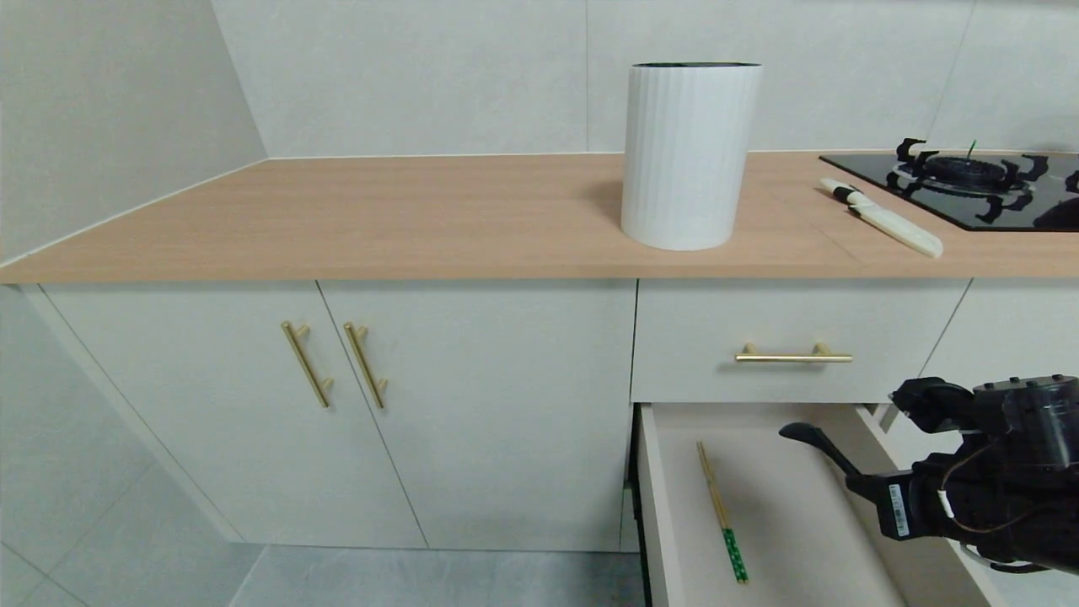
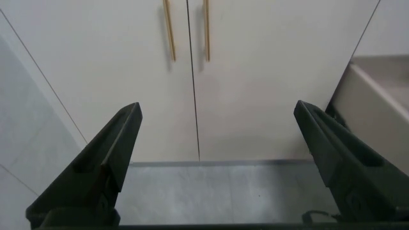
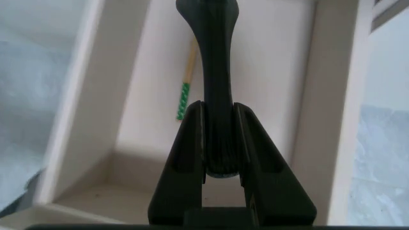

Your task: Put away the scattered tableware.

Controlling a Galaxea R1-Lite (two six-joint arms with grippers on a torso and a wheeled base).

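Already down in the open drawer [image 1: 657, 506], lower right: chopsticks [image 1: 721, 510]. Clamped tight in the right claw [image 3: 219, 121], a black utensil [image 1: 813, 443], possibly a spoon handle, poised over that drawer, not yet released. Left claw [image 2: 217, 112] spread wide, empty, facing cabinet doors. Left to stow: pale knife [image 1: 885, 217], far right on the bench [image 1: 379, 211]
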